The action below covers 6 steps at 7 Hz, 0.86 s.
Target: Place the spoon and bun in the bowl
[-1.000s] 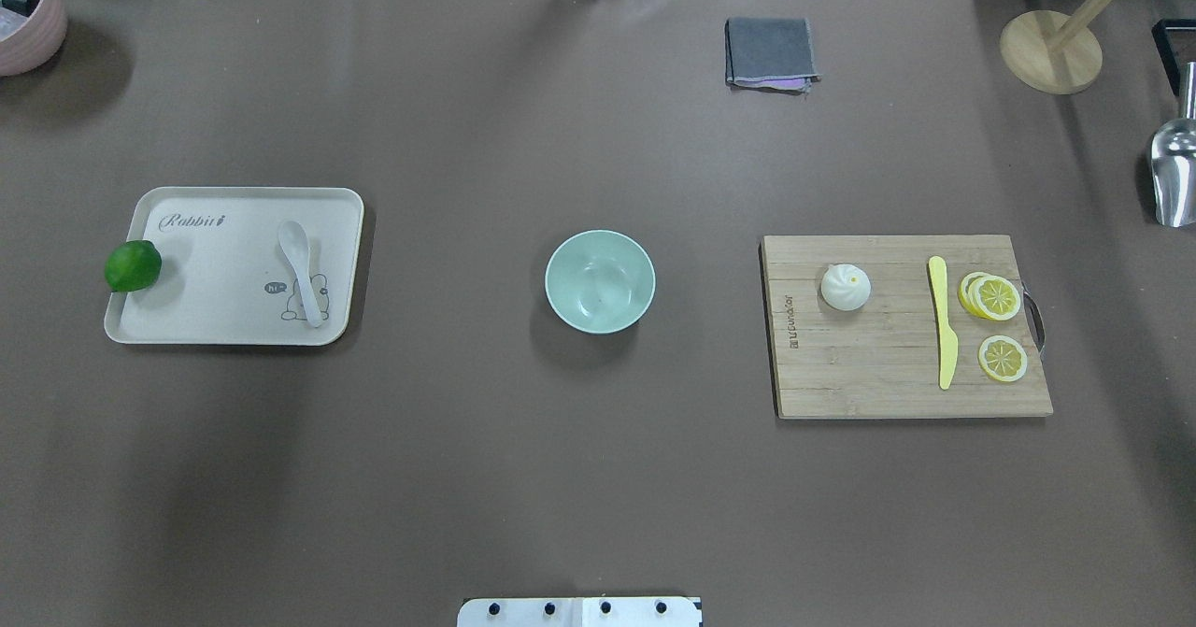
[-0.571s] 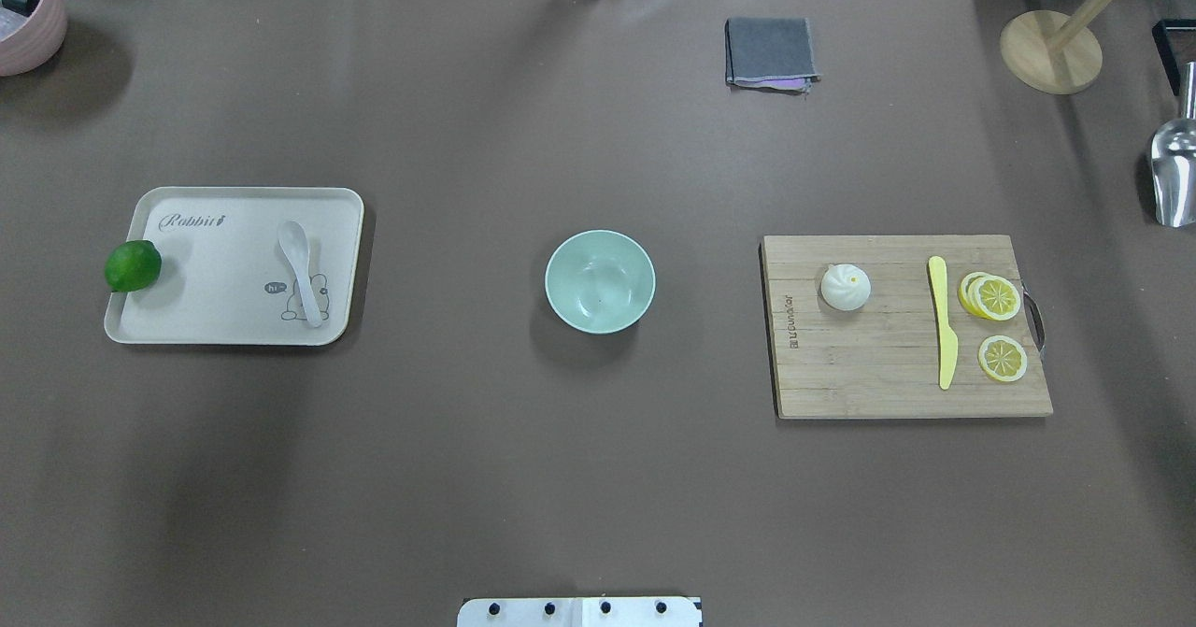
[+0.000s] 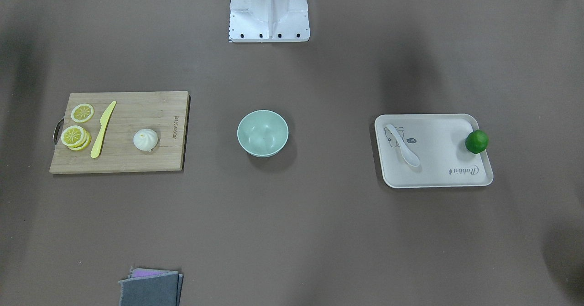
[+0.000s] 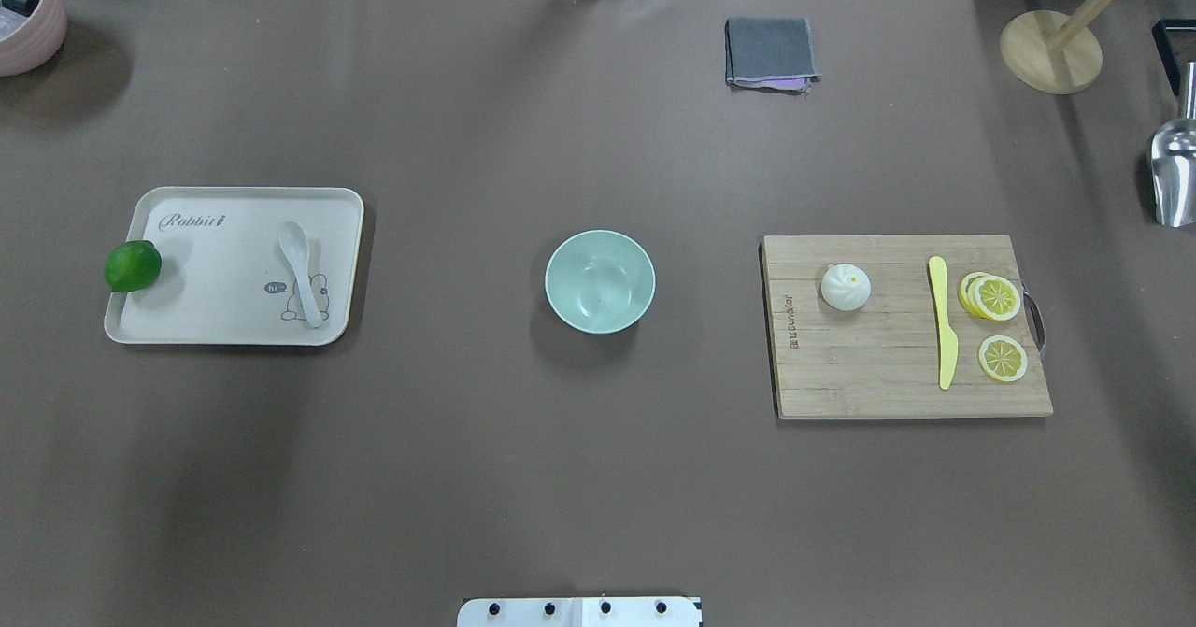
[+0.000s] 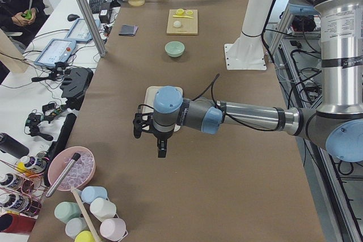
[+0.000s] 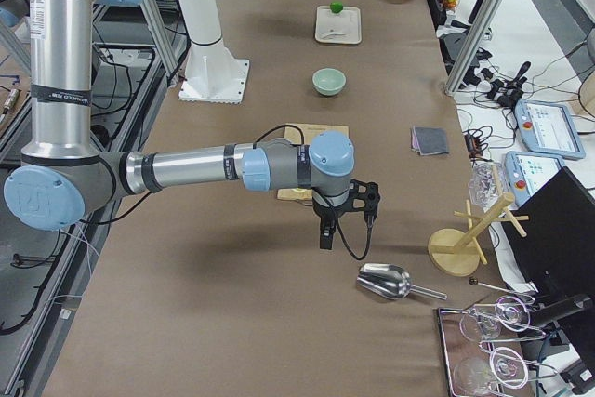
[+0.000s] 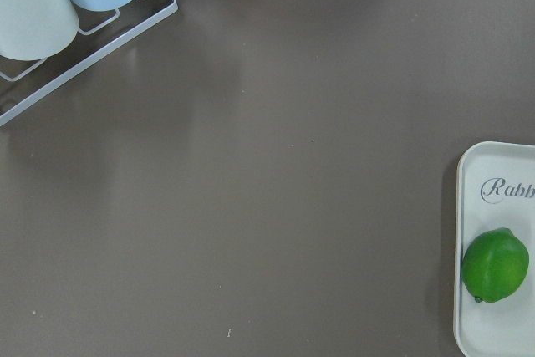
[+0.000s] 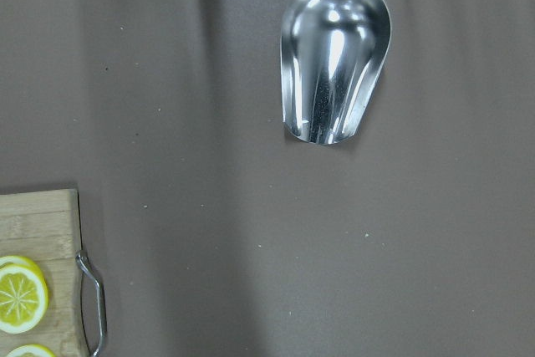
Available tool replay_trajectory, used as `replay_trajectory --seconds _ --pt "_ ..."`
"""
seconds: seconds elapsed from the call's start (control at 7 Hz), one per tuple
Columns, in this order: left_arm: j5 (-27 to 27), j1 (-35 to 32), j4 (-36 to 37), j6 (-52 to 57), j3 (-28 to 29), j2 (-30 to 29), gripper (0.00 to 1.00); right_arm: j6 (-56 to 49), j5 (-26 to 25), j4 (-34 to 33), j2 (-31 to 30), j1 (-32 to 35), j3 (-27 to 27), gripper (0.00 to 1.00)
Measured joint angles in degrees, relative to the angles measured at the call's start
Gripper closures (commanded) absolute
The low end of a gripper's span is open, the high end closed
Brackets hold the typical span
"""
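The white spoon point(image 4: 301, 272) lies on the beige tray point(image 4: 187, 319) at the left, scoop toward the far side; it also shows in the front view point(image 3: 404, 151). The white pleated bun point(image 4: 846, 287) sits on the wooden cutting board point(image 4: 869, 375) at the right. The mint-green bowl point(image 4: 600, 281) stands empty at the table's middle. Both grippers are outside the overhead and front views. The left gripper point(image 5: 149, 140) hangs over the table beyond the tray's outer end. The right gripper point(image 6: 346, 220) hangs beyond the board's outer end, near a metal scoop point(image 8: 334, 60). I cannot tell whether either is open.
A green lime point(image 4: 133, 265) sits on the tray's left rim. A yellow knife point(image 4: 944, 323) and lemon slices point(image 4: 995, 297) lie on the board. A grey cloth point(image 4: 769, 52), a wooden mug tree point(image 4: 1051, 50) and a pink bowl point(image 4: 23, 20) stand at the far edge.
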Motion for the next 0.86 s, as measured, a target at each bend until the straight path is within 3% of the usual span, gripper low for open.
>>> replay_trajectory --seconds 0.86 --pt "0.0 0.0 -0.2 0.1 -0.4 0.4 0.02 0.0 0.1 -0.1 -0.4 0.0 0.8 0.0"
